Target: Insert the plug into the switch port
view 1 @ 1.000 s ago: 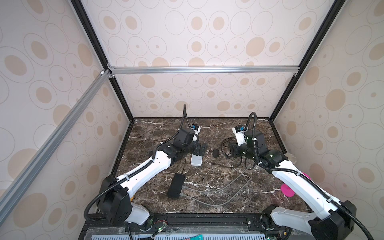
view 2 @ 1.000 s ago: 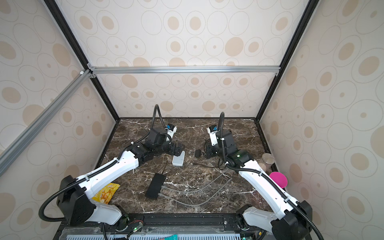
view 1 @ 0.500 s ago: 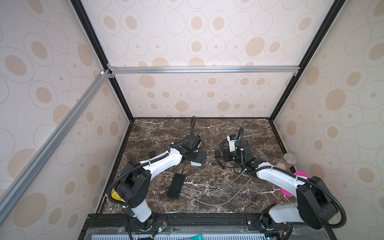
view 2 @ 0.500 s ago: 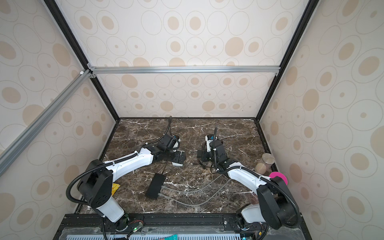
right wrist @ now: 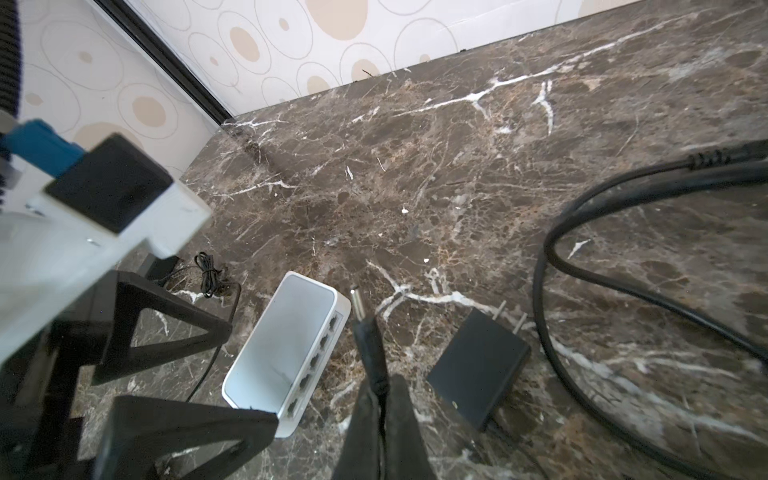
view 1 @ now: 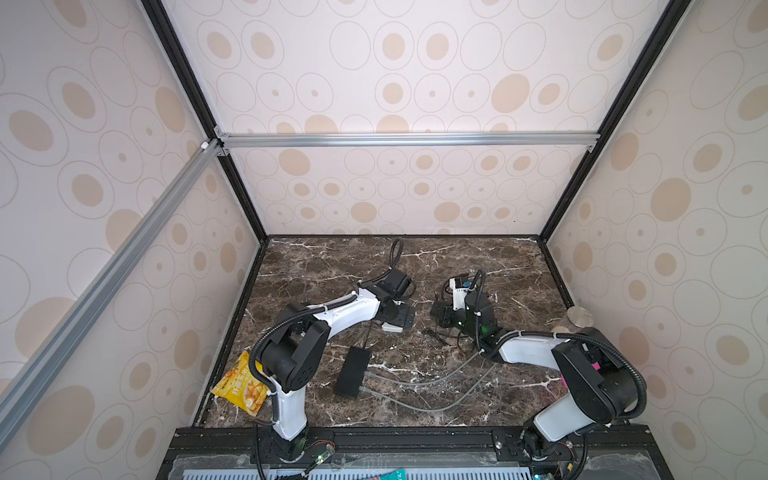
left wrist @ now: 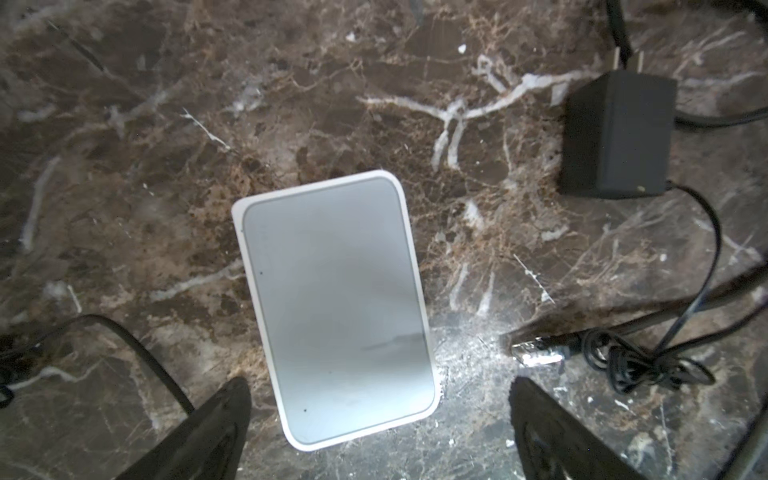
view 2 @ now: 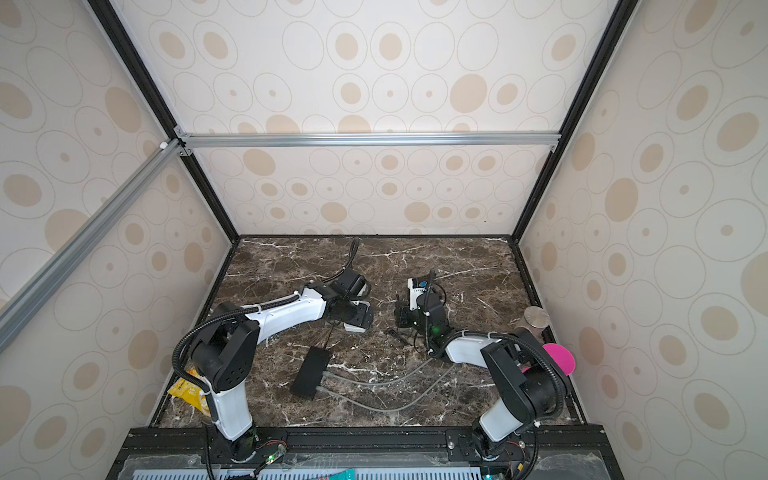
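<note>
Plug (right wrist: 358, 305): one small barrel plug, pinched by its black sleeve in the closed right gripper (right wrist: 380, 401). Its tip is in the air, still short of the ported side of the one white switch (right wrist: 286, 345), not in it. Toward the front edge lies one black box (view 1: 352, 371) trailing two grey cables (view 1: 415, 384). At mid-table the left gripper (left wrist: 378, 388) hangs wide open, the switch's end between its fingers. One black adapter (right wrist: 478, 370) lies beside the switch. Behind them the marble table (view 1: 478, 257) runs open to the back wall.
</note>
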`<state>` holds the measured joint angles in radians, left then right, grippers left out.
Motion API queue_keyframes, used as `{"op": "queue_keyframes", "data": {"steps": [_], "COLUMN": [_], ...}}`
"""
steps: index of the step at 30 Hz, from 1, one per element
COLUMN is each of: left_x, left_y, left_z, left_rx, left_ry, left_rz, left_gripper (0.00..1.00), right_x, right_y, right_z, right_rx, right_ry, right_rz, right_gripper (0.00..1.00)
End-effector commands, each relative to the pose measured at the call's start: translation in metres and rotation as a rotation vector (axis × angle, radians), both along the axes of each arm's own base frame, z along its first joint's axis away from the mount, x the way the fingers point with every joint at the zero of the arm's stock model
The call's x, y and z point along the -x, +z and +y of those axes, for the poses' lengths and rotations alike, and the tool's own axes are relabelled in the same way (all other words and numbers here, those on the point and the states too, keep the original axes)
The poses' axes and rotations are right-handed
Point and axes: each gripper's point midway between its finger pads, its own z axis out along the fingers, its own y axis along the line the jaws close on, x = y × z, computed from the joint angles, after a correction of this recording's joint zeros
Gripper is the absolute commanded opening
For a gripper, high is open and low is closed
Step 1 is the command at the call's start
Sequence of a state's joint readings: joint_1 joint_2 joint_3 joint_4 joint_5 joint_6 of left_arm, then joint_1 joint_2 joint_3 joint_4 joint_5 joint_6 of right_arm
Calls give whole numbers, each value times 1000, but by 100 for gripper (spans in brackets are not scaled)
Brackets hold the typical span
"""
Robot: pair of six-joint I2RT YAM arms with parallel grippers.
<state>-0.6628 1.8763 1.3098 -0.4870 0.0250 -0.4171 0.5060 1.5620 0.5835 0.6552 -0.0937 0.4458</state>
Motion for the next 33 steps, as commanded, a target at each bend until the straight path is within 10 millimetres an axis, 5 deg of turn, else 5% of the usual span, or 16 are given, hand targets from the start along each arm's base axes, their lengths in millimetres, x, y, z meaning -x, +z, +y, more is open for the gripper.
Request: {"op": "queue_keyframes", "data": {"steps": [1,14,25,33], "left_x": [-9,-18,-29,-30], "left_y": [0,-17,-20,-28], "left_z": [7,11,15,22], "left_rx": [-53,-62,-79,-156], "left_ry": [-8,-29,-129,-215], "left_rz": [-10,32,62,75], "left_gripper": [96,89,67,67], "right_x": [-1,1,2,3], "right_y": [12,4,3,2], "right_z": [8,21,25,27], "right_rx": [-51,-29,-35,-37], "right_ry": [14,61,79,92], "right_rz": [-32,-23,-23,-20], "right_gripper": [0,0,0,0]}}
